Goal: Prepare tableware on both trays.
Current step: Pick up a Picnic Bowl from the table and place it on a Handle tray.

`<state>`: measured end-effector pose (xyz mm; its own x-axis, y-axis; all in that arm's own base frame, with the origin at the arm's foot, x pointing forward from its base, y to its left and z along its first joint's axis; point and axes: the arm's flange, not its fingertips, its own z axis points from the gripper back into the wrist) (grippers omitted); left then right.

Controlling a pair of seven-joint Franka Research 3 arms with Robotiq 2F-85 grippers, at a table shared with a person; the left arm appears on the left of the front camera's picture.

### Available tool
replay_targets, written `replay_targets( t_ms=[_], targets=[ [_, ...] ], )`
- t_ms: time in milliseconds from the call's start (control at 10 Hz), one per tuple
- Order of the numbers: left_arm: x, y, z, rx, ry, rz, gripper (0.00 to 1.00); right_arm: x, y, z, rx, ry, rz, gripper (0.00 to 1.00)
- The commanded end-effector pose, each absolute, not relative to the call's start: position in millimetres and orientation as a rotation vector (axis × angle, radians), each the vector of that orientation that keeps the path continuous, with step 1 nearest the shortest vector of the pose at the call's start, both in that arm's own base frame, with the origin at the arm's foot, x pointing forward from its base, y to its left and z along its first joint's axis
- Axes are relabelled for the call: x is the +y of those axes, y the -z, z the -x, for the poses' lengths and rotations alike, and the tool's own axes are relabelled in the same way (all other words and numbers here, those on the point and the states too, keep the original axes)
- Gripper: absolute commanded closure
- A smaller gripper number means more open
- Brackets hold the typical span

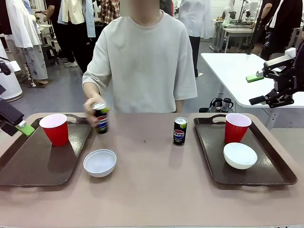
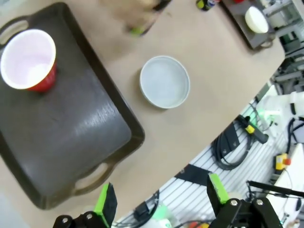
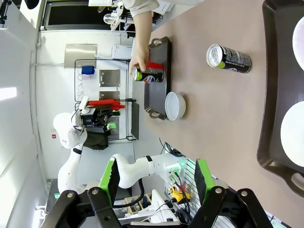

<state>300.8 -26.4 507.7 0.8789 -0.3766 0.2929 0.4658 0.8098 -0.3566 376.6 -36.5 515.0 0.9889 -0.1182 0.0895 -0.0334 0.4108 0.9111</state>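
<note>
While both arms hang clear of the surface [image 1: 152, 194], tools: each spread wide, each empty.
Left tool [image 2: 160, 197]: green pads far apart, nothing held; raised above the edge of the surface, by the near handle of the left tray [image 1: 28, 166], touching nothing.
Right tool [image 1: 255, 89]: fingers wide apart, nothing held; raised high, out past the right tray [image 1: 209, 147].
Left tray contents: one red cup [image 1: 55, 129], upright, at the far end.
Loose bowl [image 1: 99, 162]: white, on the bare surface, just beside the left tray's inner rim.
Person's hand [image 1: 91, 107]: gripping a Pepsi can [image 1: 100, 118], slightly tilted, at the left tray's far inner corner; contact with the surface cannot be told.
Second can [image 1: 180, 131]: upright on the surface, near the right tray's inner rim, apart from it.
Right tray contents: second red cup [image 1: 236, 127] upright at the far end; second white bowl [image 1: 240, 155] just in front of it.
</note>
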Motion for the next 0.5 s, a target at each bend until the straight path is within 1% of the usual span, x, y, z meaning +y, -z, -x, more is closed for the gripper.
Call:
replay_targets(
  t_ms=[0, 200, 400],
  targets=[
    [-30.4, -502.5, -300.4, -0.166, 0.458, 0.397, 0.00, -38.3, -516.7, -379.3, -0.141, 0.045, -1.152, 0.17],
    [-9.6, -503.9, -270.7, -0.123, 0.478, 0.363, 0.00, -38.3, -516.7, -379.3, -0.141, 0.045, -1.152, 0.17],
    [-13.9, -496.6, -266.8, -0.101, 0.494, 0.336, 0.00, -38.3, -516.7, -379.3, -0.141, 0.045, -1.152, 0.17]
  ],
)
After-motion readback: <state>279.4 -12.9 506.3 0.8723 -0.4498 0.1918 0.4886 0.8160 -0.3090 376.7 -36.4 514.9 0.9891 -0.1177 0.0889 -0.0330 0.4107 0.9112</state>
